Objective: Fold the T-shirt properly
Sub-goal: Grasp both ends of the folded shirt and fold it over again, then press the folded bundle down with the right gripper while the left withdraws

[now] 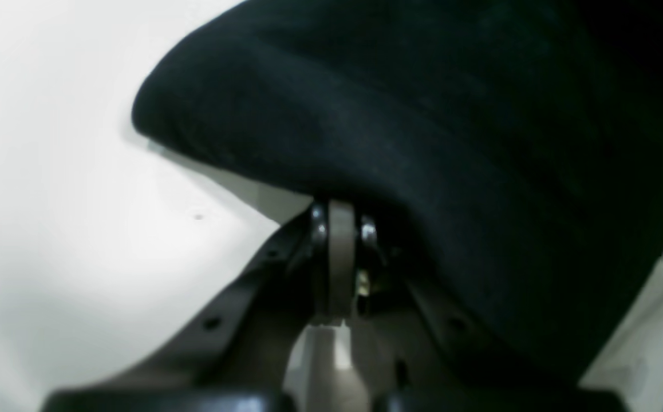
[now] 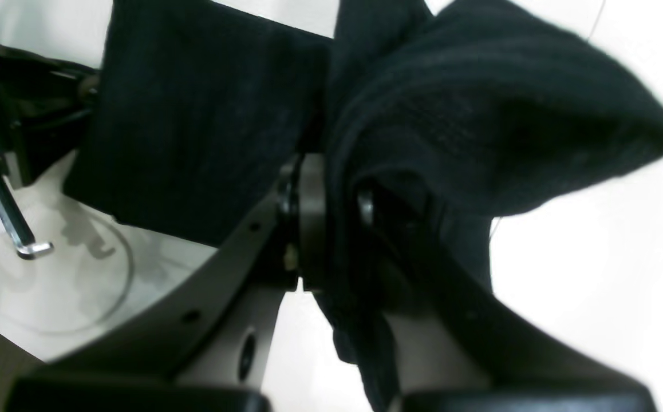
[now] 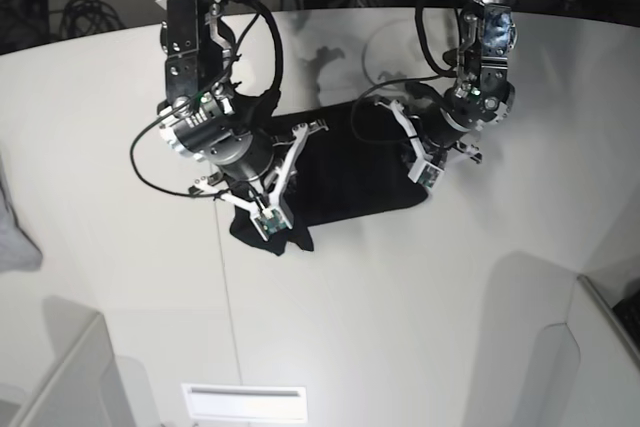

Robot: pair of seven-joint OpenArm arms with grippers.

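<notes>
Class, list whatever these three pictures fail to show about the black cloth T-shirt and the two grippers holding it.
- Print side of the black cloth T-shirt: no print shows in any view.
- Left gripper fingertips: left wrist view, buried under cloth, blurred.
- Right gripper far finger: right wrist view, wrapped in bunched cloth.
- Both grips: base view, hidden by the arms.

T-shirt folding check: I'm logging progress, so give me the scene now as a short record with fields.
garment: black T-shirt, partly folded on the white table
left gripper: shut on the T-shirt's edge
right gripper: shut on a bunched fold of cloth
print: not visible
other item: grey cloth at the table's edge, untouched
</notes>
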